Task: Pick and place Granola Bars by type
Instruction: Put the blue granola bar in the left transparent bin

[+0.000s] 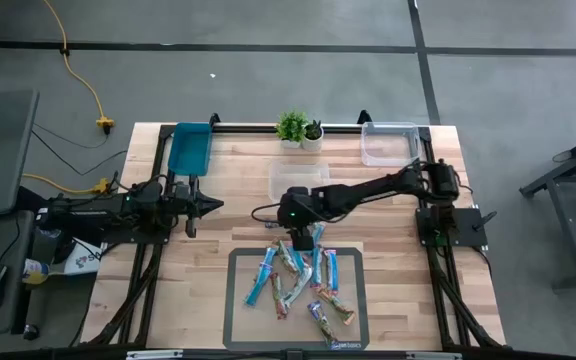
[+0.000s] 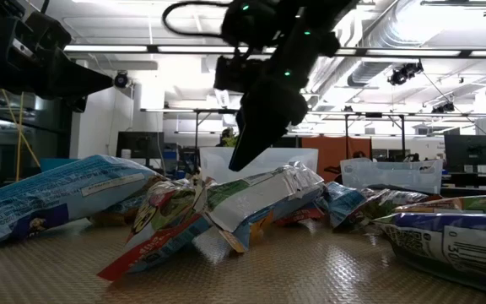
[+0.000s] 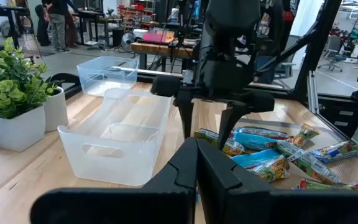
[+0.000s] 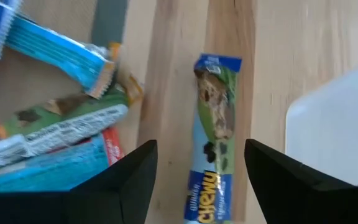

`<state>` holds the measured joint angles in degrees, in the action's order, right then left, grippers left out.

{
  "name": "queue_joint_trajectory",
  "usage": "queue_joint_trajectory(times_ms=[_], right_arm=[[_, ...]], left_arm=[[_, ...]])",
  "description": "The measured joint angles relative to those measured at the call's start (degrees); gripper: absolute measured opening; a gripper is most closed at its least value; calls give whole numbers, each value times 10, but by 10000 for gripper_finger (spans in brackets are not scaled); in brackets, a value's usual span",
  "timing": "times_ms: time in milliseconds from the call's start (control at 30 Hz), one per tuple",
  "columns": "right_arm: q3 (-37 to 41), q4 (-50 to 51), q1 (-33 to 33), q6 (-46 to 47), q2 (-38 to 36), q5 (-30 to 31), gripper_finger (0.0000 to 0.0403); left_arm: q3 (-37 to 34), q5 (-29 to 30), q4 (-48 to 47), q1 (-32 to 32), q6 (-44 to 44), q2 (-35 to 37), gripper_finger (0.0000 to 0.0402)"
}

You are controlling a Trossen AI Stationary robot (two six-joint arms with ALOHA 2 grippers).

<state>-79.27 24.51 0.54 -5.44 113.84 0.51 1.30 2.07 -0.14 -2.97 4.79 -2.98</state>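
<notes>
The right gripper (image 4: pixel 197 163) is partly open, with nothing in it. A green and blue granola bar (image 4: pixel 212 134) lies flat on the wooden table (image 4: pixel 179 56), right between the two fingers and just under them. The other granola bars (image 1: pixel 298 285) lie nearby on the grey mat (image 1: pixel 236 300). The left gripper (image 1: pixel 213 206) is closed, far from the bar.

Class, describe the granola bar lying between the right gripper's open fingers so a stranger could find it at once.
Start at the dark mat on the wooden table, where most granola bars are piled. Just off the mat, toward the clear bin, the right gripper hangs open over a green and blue bar. Unlike the piled bars, it lies alone on bare wood.
</notes>
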Motion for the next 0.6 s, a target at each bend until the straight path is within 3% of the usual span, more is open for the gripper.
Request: queue_joint_trajectory(times_ms=[233,600], right_arm=[[-76,83,-17,-19,38,-13,226],[-82,108,-25,-47,59,-33,227]], left_arm=[[0,0,0,0,0,0,1],[0,0,0,0,0,0,1]])
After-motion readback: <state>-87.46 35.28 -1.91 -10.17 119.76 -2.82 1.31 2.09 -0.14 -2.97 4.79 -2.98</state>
